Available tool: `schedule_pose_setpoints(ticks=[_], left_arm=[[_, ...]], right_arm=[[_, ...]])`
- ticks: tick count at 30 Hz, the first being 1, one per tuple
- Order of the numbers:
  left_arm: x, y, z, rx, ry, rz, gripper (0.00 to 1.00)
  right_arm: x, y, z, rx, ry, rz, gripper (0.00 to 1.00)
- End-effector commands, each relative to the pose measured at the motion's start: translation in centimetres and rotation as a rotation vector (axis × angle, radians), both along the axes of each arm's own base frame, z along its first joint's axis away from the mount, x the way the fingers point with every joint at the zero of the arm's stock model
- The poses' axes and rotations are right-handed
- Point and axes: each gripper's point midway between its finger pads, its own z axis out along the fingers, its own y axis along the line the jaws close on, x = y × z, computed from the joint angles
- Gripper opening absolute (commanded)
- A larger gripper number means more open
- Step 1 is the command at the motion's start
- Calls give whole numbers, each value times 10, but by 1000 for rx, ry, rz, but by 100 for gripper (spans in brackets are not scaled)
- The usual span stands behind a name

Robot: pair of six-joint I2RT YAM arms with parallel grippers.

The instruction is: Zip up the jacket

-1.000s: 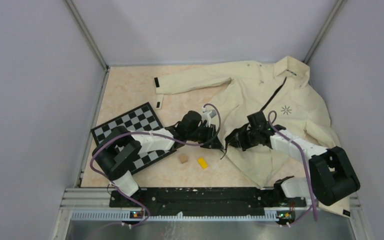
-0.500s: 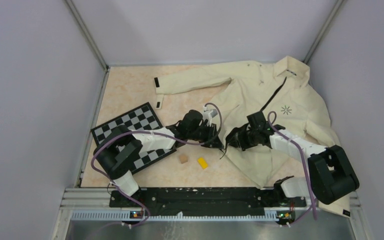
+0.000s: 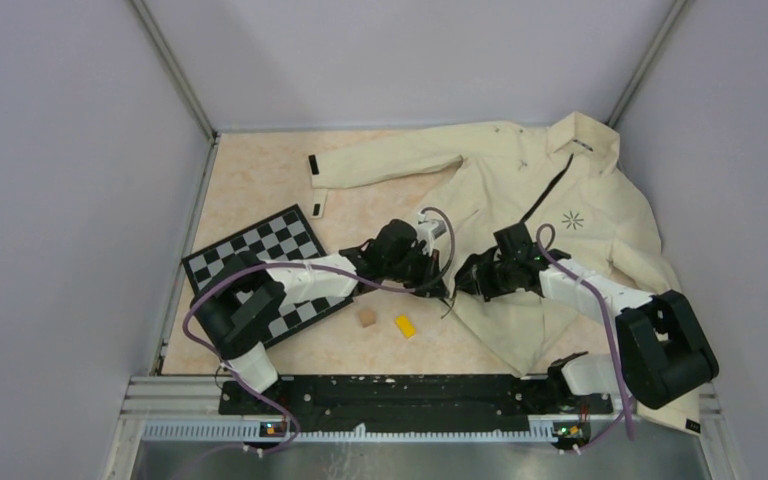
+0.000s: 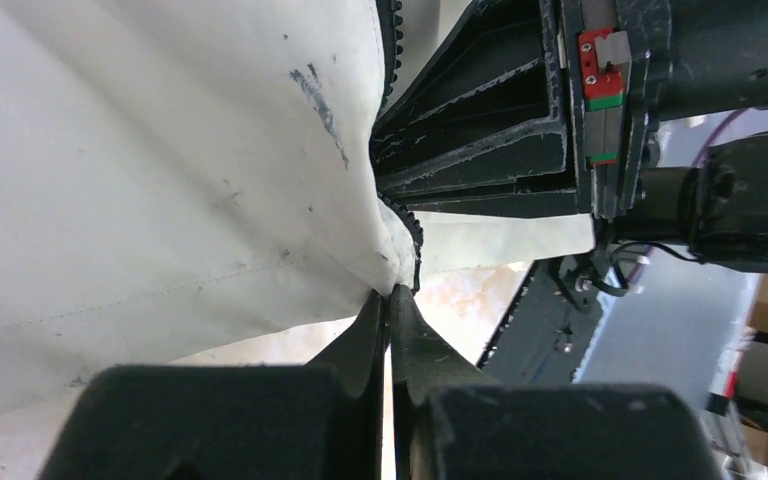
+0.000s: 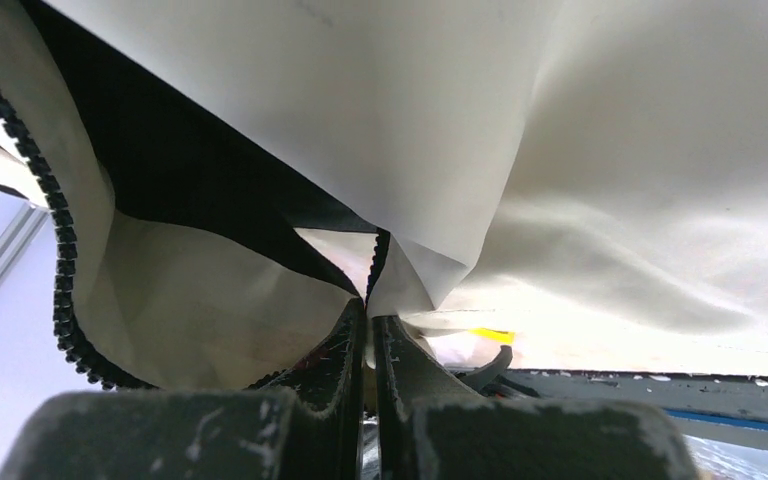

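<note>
The cream jacket [image 3: 550, 200] lies spread at the back right, collar far right, dark zipper [image 3: 550, 195] running down its open front. My left gripper [image 3: 438, 288] is shut on the jacket's bottom front corner; in the left wrist view the jaws [image 4: 388, 300] pinch cream fabric [image 4: 160, 170] beside zipper teeth [image 4: 412, 235]. My right gripper [image 3: 463, 283] is shut on the facing front edge close by; in the right wrist view its jaws [image 5: 370, 305] pinch fabric [image 5: 560, 150] next to zipper teeth [image 5: 58, 260]. The two grippers almost touch.
A black-and-white checkerboard [image 3: 260, 265] lies at the left under the left arm. A small brown cube [image 3: 367, 317] and a yellow block [image 3: 405, 325] sit on the table in front of the grippers. Grey walls close in on both sides.
My left gripper has closed on its jacket edge. The right gripper has held nearly still.
</note>
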Motion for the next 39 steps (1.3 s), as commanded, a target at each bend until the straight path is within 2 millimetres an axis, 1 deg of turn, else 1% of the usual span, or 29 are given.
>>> schedule_pose_setpoints(ticks=[1,3,5,8,10,12,14,16,19,23,26,28,29,31,33,35,37,39], left_arm=[[10,3,6,96,-170,-9,0],[11,9,7,148,-242,-3,0],[10,18,3,221,-290,-6,0],[7,24,-4,296,-333,-9,0],[5,23,-3,305,-355,-16,0],[-2,17,-1,290,-373,-34,0],[-6,17,-6,301,-373,-32,0],[-11,18,-16,307,-342,-42,0],[-17,20,-25,302,-320,-53,0],[-17,25,-31,318,-311,-42,0],[-22,21,-35,306,-281,-71,0],[-26,17,-30,257,-256,-79,0],[-25,14,-24,221,-249,-74,0],[-24,15,-18,179,-227,-65,0],[-23,17,-16,142,-181,-72,0],[-24,19,-13,99,-122,-93,0],[-24,22,-14,74,-71,-117,0],[-24,22,-15,64,-28,-134,0]], right_arm=[[8,1,18,40,-14,-56,0],[11,0,23,55,-23,-80,0],[12,2,29,89,-30,-103,0],[14,7,37,147,-30,-119,0],[14,11,39,179,-22,-124,0],[13,12,37,224,-6,-156,0],[13,15,35,290,3,-180,0],[12,17,37,337,7,-185,0],[13,12,40,341,-2,-191,0],[13,3,43,351,-23,-221,0],[14,-1,44,353,-38,-235,0],[11,-3,42,317,-36,-216,0],[9,-4,39,299,-27,-210,0],[8,-6,36,270,-48,-191,0],[8,-13,31,174,-85,-133,0],[11,-25,24,21,-159,-28,0],[14,-34,17,-122,-210,117,0],[14,-41,6,-233,-256,286,7]])
